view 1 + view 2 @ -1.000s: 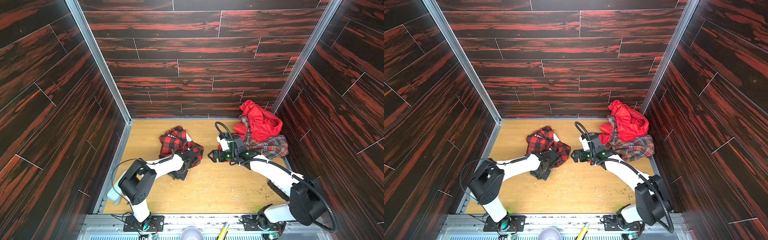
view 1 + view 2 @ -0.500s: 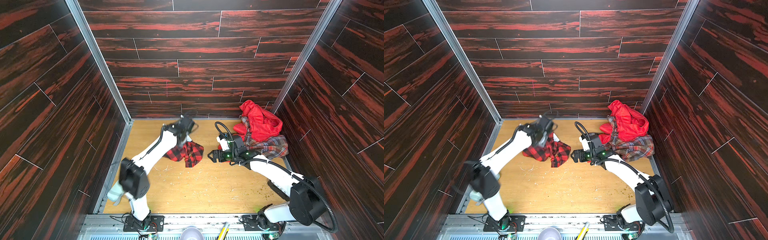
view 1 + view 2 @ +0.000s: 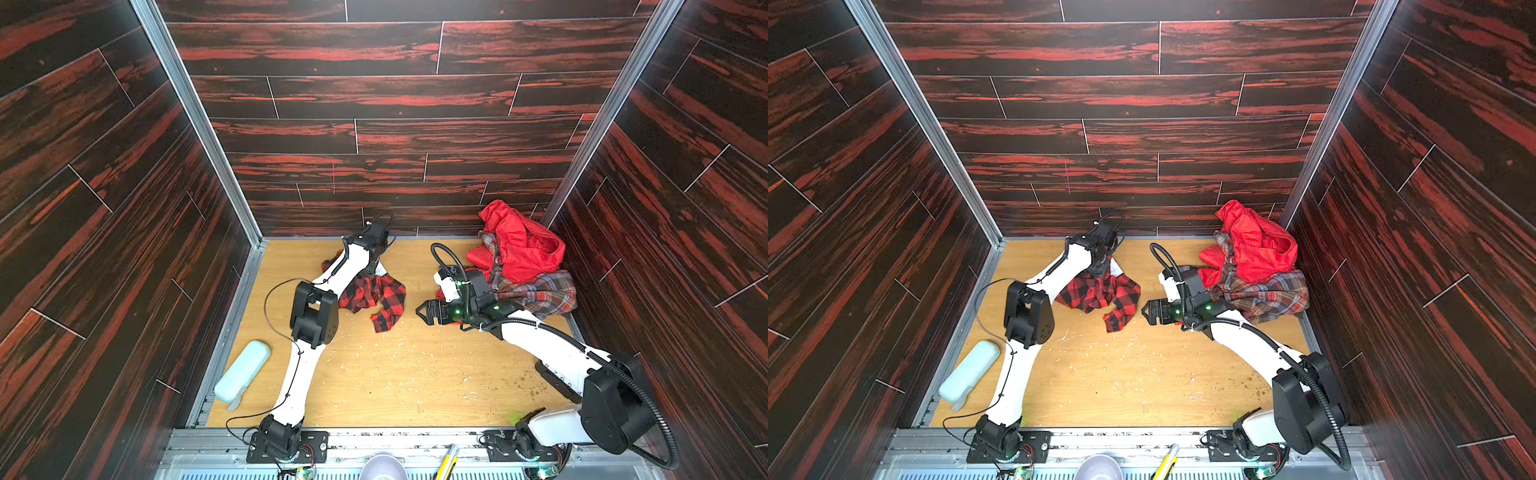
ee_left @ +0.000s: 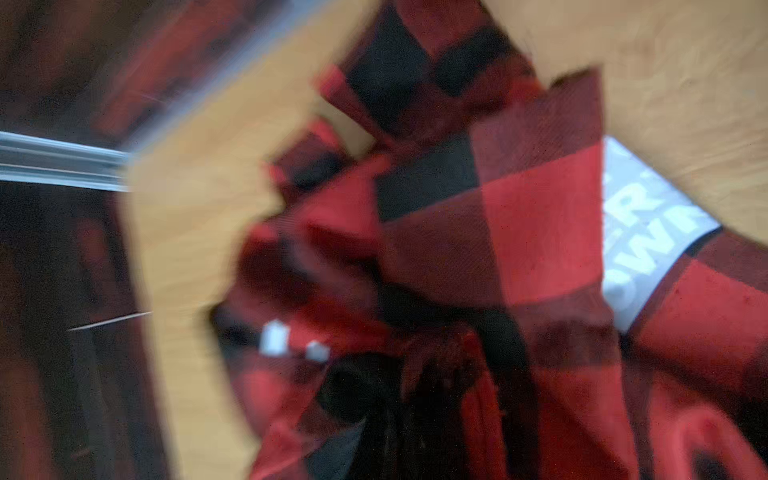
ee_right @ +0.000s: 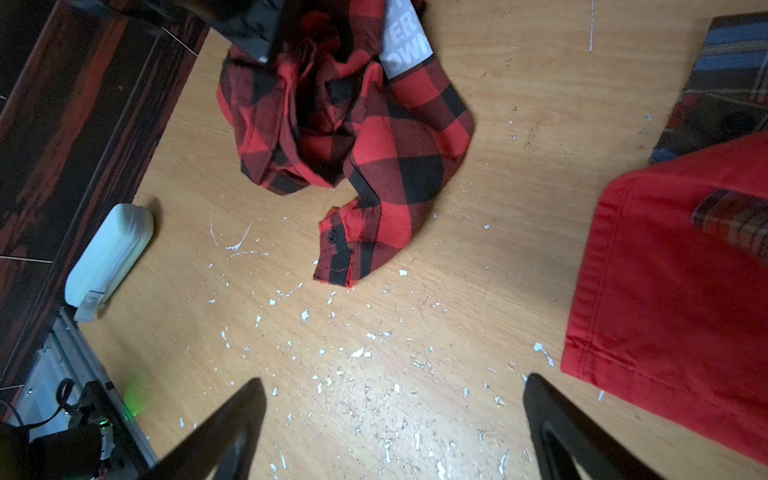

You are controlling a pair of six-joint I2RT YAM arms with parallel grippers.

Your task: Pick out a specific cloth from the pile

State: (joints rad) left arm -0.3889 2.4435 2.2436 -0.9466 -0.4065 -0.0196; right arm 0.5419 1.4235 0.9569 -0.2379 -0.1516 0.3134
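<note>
While the left gripper is pinched closed on a bunched fold at the far end of the cloth, the red-and-black buffalo check lies left of centre on the wooden floor, with one cuffed sleeve trailing toward the near side. It is well apart from the pile at far right, where a plain red garment is heaped over a muted plaid shirt. The right gripper stands with jaws wide and nothing between them, over bare floor between the cloth and the pile, just beside the pile's near-left edge. Step in hand, as I read it: separation looks done, and the left arm is raising or carrying the pick. The next move likely calls for lifting until the trailing sleeve clears the floor, then setting the cloth down away from the heap; the grip is on a small fold, so slippage is the risk. The left wrist view is motion-blurred. A grey-white label at the cloth's far edge shows partial white letters, "ER" over "OWN"; the right wrist view gives "VER" and "OWN". No full word can be read. A pale green case lies at near left, untouched.
</note>
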